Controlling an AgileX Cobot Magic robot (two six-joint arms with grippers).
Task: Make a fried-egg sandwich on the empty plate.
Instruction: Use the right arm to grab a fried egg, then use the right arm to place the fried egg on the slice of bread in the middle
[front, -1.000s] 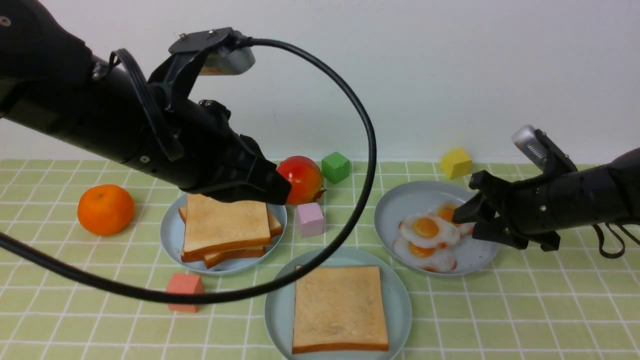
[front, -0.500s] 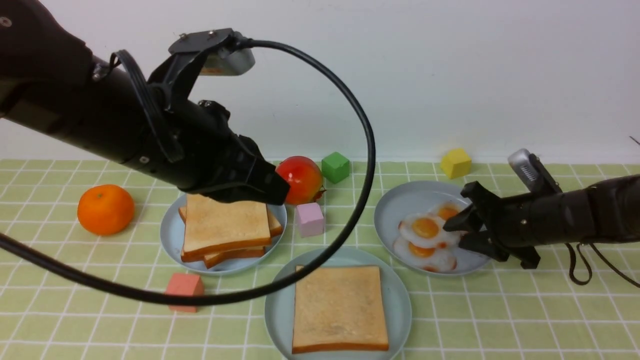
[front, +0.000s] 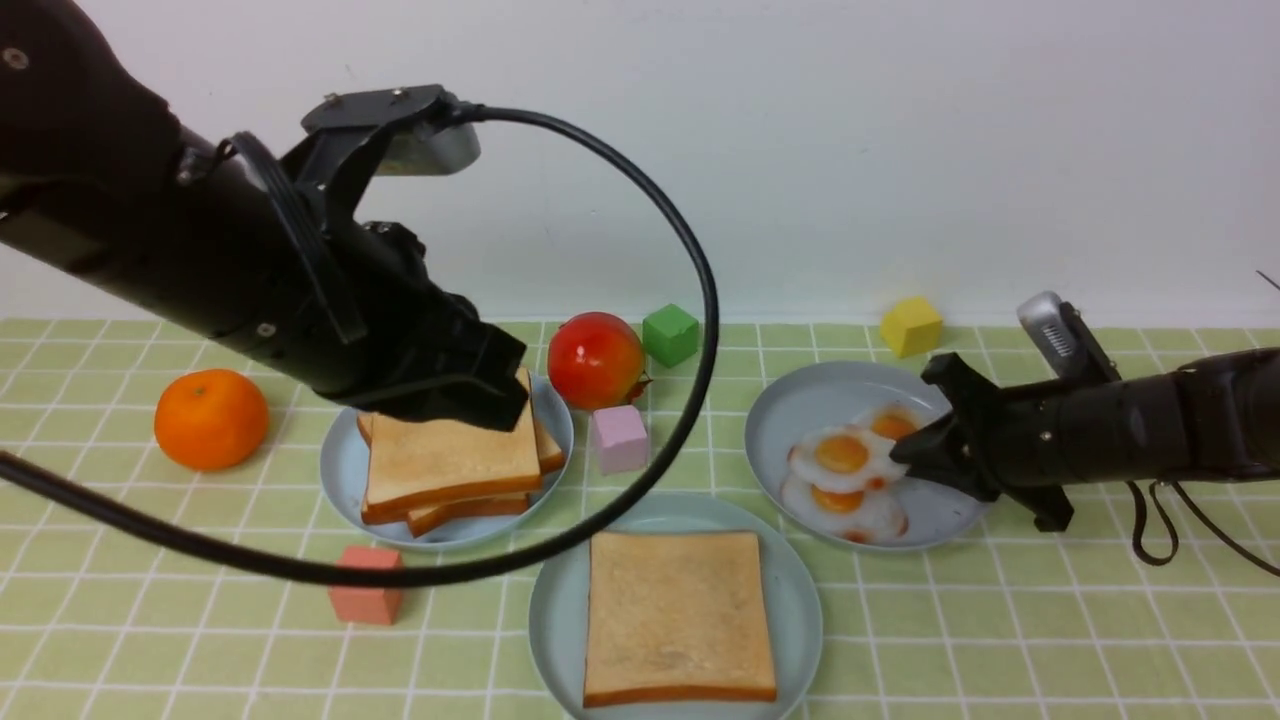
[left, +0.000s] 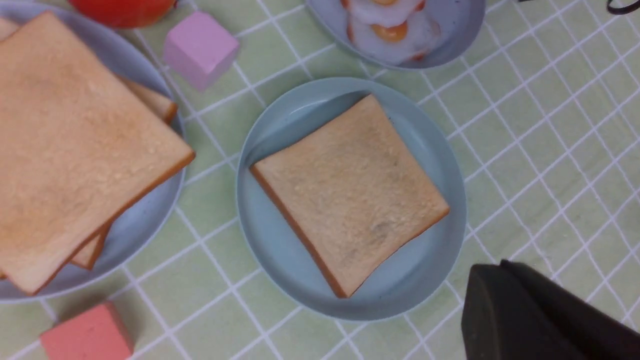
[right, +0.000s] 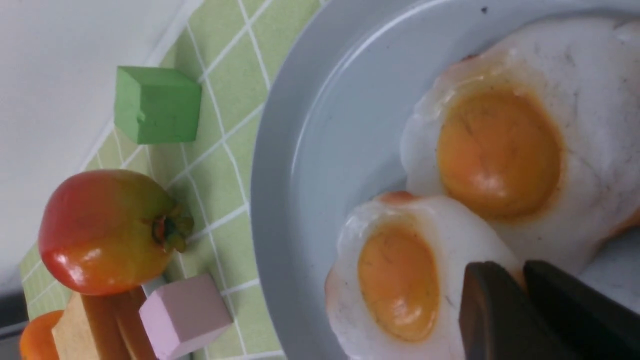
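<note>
One toast slice (front: 680, 615) is lying on the mint-green plate (front: 548, 620), to the left of the right gripper (front: 902, 455) and nearer the robot. That gripper's jaws are being pinched nearly together on the rim of a fried egg (front: 845, 455). The left gripper (front: 500, 398), closed and empty, is being held high in front of the toast stack (front: 450, 460). The egg and a second slice are yet to be placed.

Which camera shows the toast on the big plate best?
Left wrist view: the toast slice is whole and large, seen from above. The front view shows it whole but foreshortened. The right wrist view misses it.
</note>
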